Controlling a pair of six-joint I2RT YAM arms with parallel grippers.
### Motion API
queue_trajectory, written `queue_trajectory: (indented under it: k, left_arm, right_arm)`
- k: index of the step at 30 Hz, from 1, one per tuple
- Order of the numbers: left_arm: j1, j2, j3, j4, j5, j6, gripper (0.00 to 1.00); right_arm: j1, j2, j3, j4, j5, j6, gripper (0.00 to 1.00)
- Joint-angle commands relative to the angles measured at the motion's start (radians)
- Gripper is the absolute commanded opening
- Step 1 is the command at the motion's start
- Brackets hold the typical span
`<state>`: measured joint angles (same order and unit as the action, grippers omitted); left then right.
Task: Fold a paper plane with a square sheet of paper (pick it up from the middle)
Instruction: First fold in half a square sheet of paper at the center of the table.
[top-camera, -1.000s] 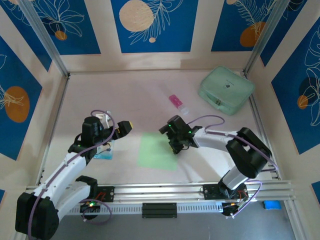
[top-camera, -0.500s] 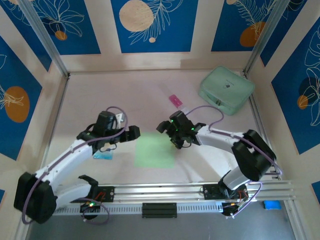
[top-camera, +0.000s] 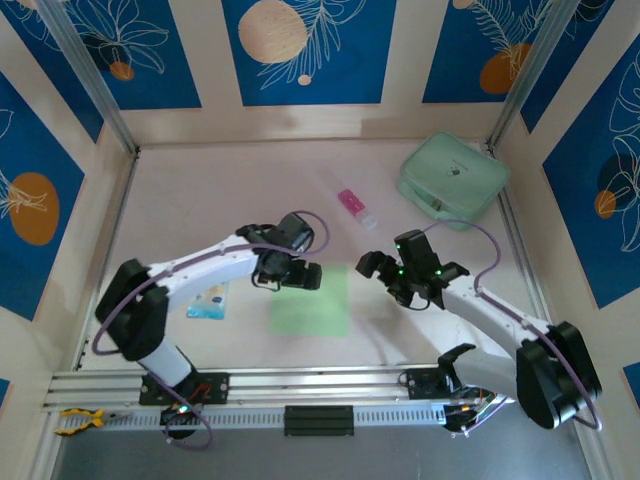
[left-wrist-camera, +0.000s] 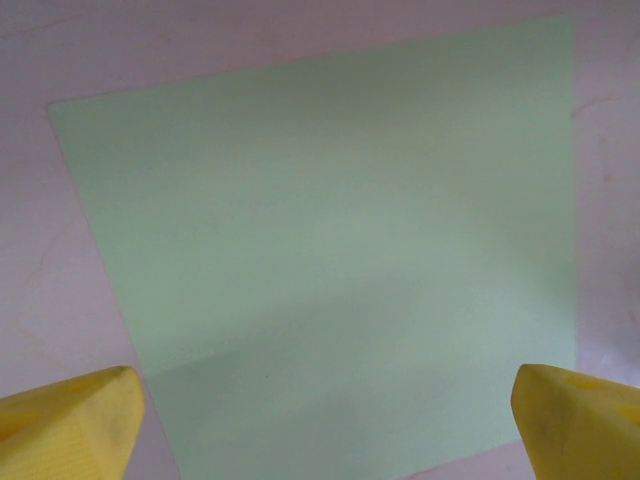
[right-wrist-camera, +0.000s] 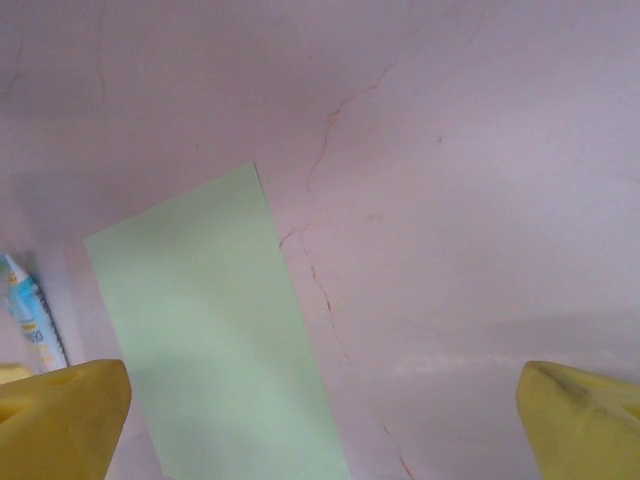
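Pink tabletop (top-camera: 200, 190) sat inside blue walls (top-camera: 300, 50) painted with white leaves and orange rounds. Near the front, about in the middle, the square sheet of paper (top-camera: 312, 305) lay flat and unfolded, pale green.

From above, the left gripper (top-camera: 300, 276) hung over the sheet's far left corner and hid that corner. Its wrist camera looked down on the paper (left-wrist-camera: 340, 250). Its two yellow fingers (left-wrist-camera: 65, 425) stood far apart, one at each bottom corner of the picture, with nothing held between them. The fingers were cut off below the tips, and one corner of the sheet ran off the bottom edge. Whether the tips touched the paper could not be told.

The right gripper (top-camera: 378, 274) hung just beside the sheet's far right corner, over bare table. Its yellow fingers (right-wrist-camera: 60, 420) were spread wide too and held nothing. In its wrist view the paper was a strip, cut off at the bottom. A blue-and-white packet (right-wrist-camera: 25, 315) peeked in at the left edge, its print too small to read. Thin cracks ran across the table.

A mint-green case (top-camera: 452, 180) sat in the far right corner, well apart from the sheet. A small pink-and-white tube (top-camera: 355, 207) lay behind the sheet, to the left of the case.
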<state>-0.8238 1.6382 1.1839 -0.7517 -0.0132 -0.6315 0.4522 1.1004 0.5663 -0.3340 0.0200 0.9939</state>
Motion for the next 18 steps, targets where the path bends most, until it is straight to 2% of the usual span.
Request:
queue_trajectory:
  k: [1, 6, 10, 18]
  left_arm:
    - [-0.053, 0.095, 0.116, -0.173, -0.088, -0.073, 0.95]
    - [-0.096, 0.225, 0.196, -0.220, -0.092, -0.197, 0.95]
    - [-0.101, 0.252, 0.173, -0.165, -0.064, -0.269, 0.96]
    - [-0.102, 0.286, 0.181, -0.164, -0.071, -0.292, 0.96]
  right_arm:
    - [-0.022, -0.061, -0.015, -0.062, -0.060, -0.092, 0.99]
    - [-0.049, -0.074, -0.011, -0.083, -0.109, -0.146, 0.99]
    - [-0.066, -0.089, -0.027, -0.080, -0.140, -0.161, 0.99]
    - [-0.087, -0.107, -0.046, -0.057, -0.186, -0.162, 0.99]
